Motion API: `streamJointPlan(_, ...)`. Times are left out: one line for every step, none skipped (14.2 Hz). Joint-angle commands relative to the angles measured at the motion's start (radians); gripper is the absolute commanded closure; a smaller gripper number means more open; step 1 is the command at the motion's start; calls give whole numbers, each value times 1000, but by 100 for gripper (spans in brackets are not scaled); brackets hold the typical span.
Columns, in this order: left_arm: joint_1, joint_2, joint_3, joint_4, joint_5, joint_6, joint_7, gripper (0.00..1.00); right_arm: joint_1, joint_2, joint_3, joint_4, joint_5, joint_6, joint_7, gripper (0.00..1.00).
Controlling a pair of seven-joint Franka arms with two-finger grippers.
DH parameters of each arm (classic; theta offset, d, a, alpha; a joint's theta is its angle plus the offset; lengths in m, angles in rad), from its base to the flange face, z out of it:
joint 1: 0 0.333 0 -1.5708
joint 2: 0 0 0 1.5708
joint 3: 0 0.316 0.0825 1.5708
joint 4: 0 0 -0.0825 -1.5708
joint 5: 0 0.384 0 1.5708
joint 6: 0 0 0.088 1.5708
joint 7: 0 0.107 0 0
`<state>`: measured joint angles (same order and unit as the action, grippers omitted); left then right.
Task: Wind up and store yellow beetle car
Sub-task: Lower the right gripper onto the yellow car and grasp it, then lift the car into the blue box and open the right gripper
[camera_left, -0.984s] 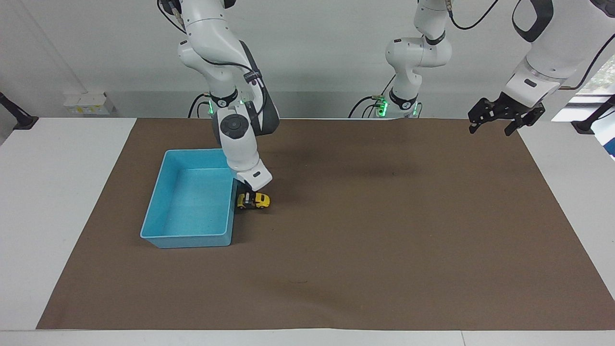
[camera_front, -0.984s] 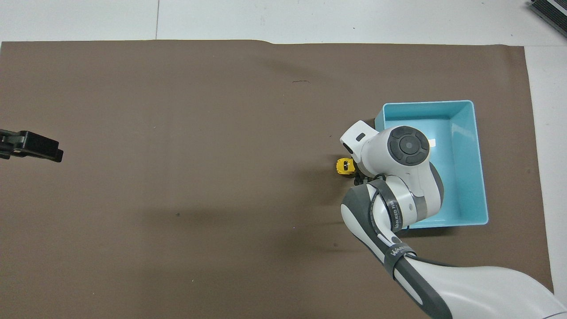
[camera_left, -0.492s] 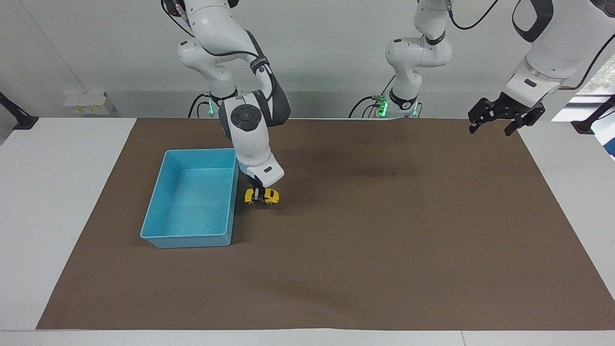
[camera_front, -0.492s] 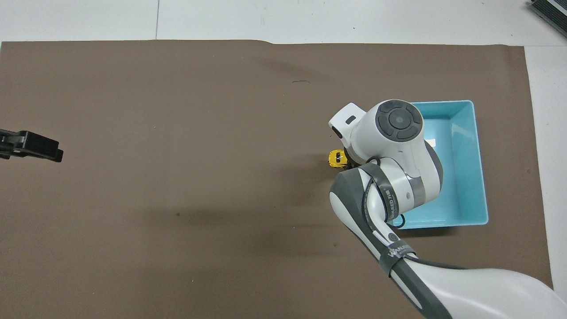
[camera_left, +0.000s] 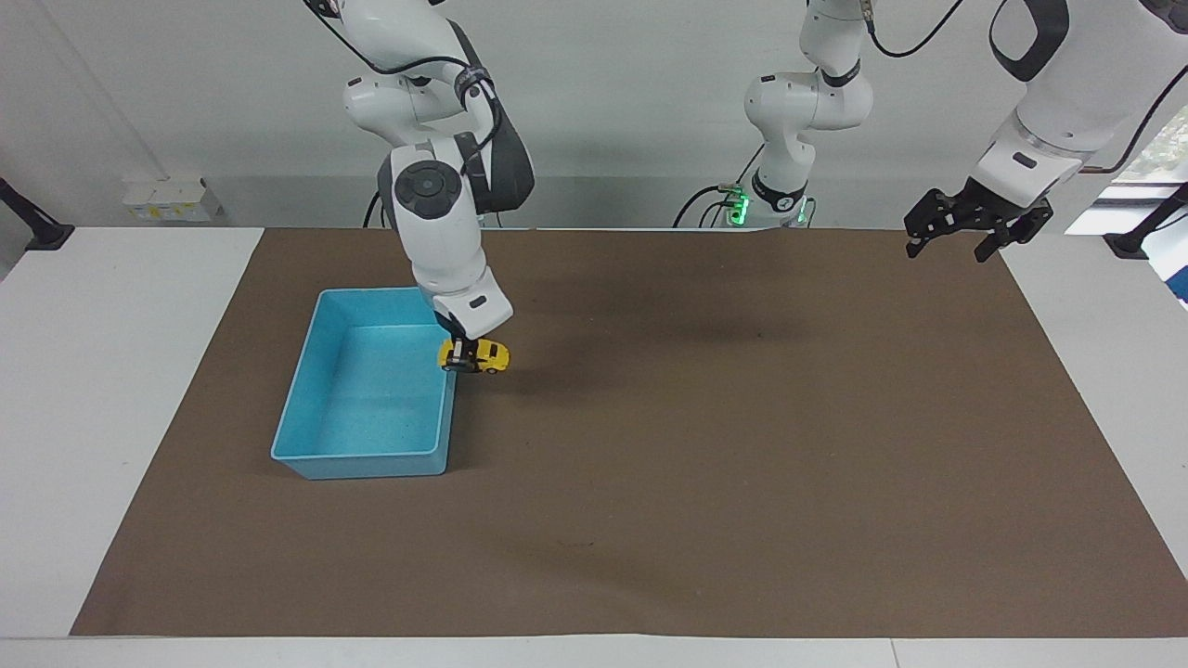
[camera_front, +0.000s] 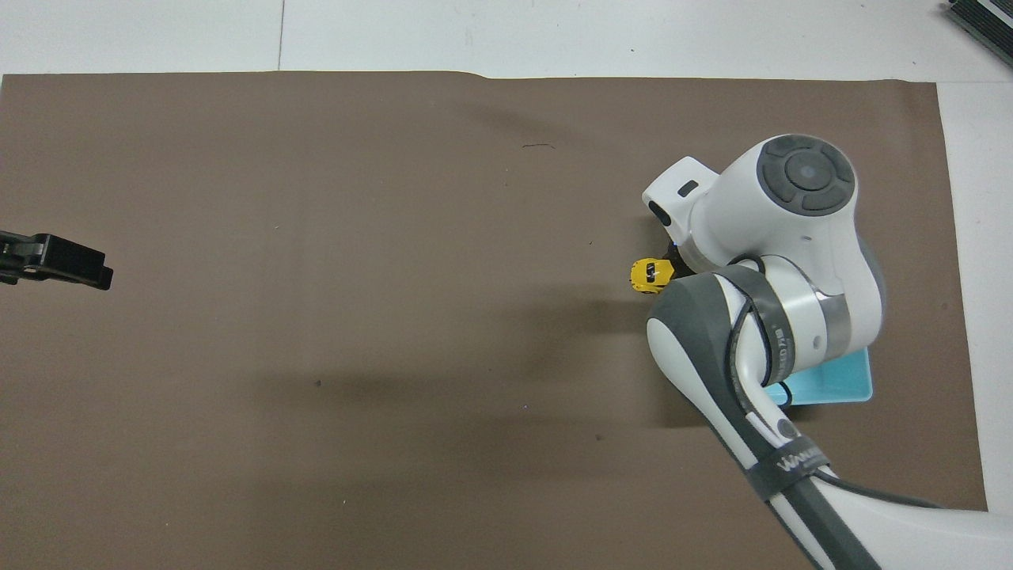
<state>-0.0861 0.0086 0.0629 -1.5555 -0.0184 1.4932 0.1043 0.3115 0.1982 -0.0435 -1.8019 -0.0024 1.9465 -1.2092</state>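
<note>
My right gripper is shut on the yellow beetle car, a tiny rounded toy with dark windows, and holds it in the air next to the side wall of the light-blue tray. In the overhead view the beetle car peeks out beside the right arm's wrist, which hides nearly all of the tray. My left gripper waits open above the middle of the mat's left side at the left arm's end, its fingers spread; its tip shows at the overhead view's edge.
A brown mat covers most of the white table. The tray's inside holds nothing. Cables and the arm bases stand along the robots' edge of the table.
The right gripper has lifted the beetle car off the mat, almost straight up. The left arm has not moved.
</note>
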Motion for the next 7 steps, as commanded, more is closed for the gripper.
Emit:
streamJointPlan(9,-15,-6,-17,15,-8,11,0,-89,-34,5,-66,7,-1,-104,100)
streamJointPlan(9,-15,-6,-17,15,-8,9,0,-113,-37,7,-74,7,-4,-113,100)
streamJointPlan(9,-15,-6,-17,15,-8,9,0,-120,-39,5,-77,7,-6,-140,100)
streamJointPlan(9,-15,-6,-17,15,-8,9,0,-118,-42,2,-83,4,-3,-159,100)
streamJointPlan(9,-15,-6,-17,15,-8,9,0,-123,-55,2,-114,1,11,-162,100)
streamJointPlan(9,-15,-6,-17,15,-8,9,0,-143,-69,2,-143,-2,23,-164,100)
streamJointPlan(9,-15,-6,-17,15,-8,11,0,-146,-83,2,-167,-10,41,-170,100)
